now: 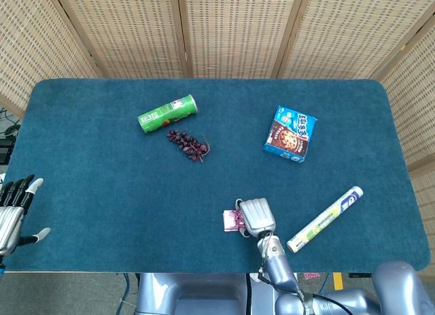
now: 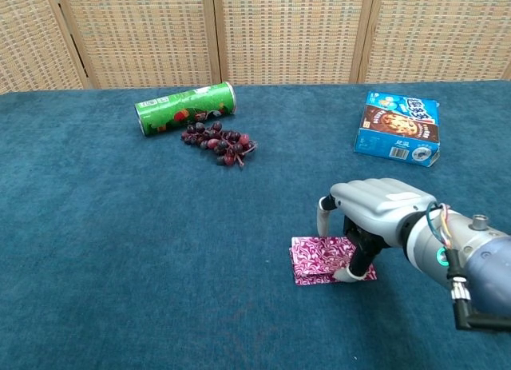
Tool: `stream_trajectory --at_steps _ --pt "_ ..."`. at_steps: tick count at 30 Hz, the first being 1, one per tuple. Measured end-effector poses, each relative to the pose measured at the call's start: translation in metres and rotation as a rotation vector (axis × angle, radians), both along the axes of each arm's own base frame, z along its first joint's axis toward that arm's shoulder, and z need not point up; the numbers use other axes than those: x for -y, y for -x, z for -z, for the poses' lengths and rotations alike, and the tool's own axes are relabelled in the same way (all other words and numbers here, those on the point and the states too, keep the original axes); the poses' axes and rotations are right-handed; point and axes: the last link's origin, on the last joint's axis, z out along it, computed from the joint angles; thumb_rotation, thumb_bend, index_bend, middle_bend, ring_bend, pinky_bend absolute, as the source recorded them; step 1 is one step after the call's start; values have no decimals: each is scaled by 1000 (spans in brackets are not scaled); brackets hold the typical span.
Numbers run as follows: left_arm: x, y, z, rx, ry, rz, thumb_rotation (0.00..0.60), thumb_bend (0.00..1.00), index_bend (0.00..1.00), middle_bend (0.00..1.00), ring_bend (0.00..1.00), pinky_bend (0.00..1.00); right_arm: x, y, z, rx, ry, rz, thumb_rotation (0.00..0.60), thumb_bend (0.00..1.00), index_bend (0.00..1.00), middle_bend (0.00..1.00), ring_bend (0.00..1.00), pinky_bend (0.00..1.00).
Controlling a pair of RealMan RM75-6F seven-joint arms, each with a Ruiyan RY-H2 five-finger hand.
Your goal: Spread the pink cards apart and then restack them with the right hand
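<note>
Two pink patterned cards (image 2: 318,258) lie overlapped near the table's front edge, the upper one almost square on the lower; in the head view only their left part (image 1: 232,220) shows. My right hand (image 2: 371,216) arches over them and holds the upper card, fingertips at its far edge and thumb (image 2: 348,272) down on its near right corner. The same hand (image 1: 254,216) covers most of the cards in the head view. My left hand (image 1: 15,209) hangs off the table's left front corner, fingers apart, holding nothing.
A green can (image 1: 167,113) lies on its side at the back left with a bunch of dark grapes (image 1: 188,144) beside it. A blue cookie box (image 1: 290,133) sits at the back right. A white and yellow tube (image 1: 325,218) lies right of my right hand.
</note>
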Motion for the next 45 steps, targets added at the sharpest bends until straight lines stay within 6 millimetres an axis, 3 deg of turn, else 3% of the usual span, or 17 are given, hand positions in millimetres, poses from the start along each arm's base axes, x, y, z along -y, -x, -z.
stream_trajectory --at_steps 4,12,23,30,45 --pt "0 0 0 0 0 0 600 46 0 0 0 0 -2 -1 2 -7 -9 -3 600 569 630 869 843 1000" --pt "0 0 0 1 1 0 600 46 0 0 0 0 -3 0 4 -26 -25 -3 600 517 504 865 843 1000" --pt "0 0 0 0 0 0 600 46 0 0 0 0 -1 2 0 -35 -25 -2 600 517 466 862 843 1000" --pt "0 -1 0 -1 -1 0 600 46 0 0 0 0 -1 3 -1 -56 -46 -6 600 443 376 857 843 1000" --pt "0 -1 0 0 -1 0 600 46 0 0 0 0 0 1 -5 -58 -42 -9 600 414 292 857 843 1000"
